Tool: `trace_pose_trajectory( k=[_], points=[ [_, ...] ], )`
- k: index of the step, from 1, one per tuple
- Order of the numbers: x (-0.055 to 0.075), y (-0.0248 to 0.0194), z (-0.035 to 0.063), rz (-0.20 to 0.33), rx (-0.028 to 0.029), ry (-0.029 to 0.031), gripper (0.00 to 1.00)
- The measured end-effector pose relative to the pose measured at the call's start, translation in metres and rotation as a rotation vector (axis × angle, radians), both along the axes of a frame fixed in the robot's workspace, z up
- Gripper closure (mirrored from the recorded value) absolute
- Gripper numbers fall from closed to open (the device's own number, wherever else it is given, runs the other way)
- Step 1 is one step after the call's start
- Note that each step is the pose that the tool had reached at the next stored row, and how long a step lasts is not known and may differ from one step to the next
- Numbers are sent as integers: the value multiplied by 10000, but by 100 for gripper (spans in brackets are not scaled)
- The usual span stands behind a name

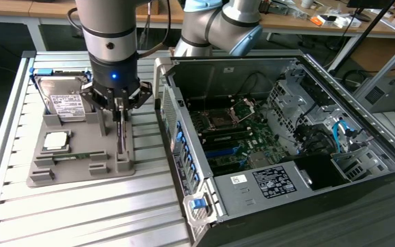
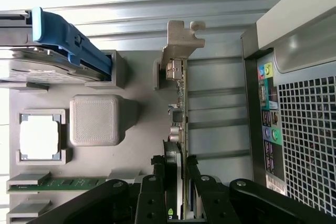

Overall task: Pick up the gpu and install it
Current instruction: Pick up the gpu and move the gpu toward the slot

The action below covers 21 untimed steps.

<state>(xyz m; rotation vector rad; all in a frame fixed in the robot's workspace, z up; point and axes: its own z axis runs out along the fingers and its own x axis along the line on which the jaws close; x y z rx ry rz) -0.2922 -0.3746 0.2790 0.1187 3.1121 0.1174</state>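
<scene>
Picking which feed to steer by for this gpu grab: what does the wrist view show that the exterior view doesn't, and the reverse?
Wrist view adds: the claw closed on both faces of the gpu, seen edge-on, its silver bracket, and coloured rear ports on the case. Exterior view adds: the arm and the motherboard inside the open case. Shared: the gpu upright in the gray holder, with the hard drive and CPU.

Exterior: high, wide, angled down; wrist: close, straight down; shared: grey tray (image 1: pixel 70 176).
</scene>
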Motion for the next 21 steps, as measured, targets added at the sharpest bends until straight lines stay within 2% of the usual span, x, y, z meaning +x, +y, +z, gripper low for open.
trace_pose_trajectory(
  k=[6, 21],
  points=[
    [0, 0, 64, 0, 1, -1, 73],
    [0, 0, 122, 0, -1, 1, 73]
  ],
)
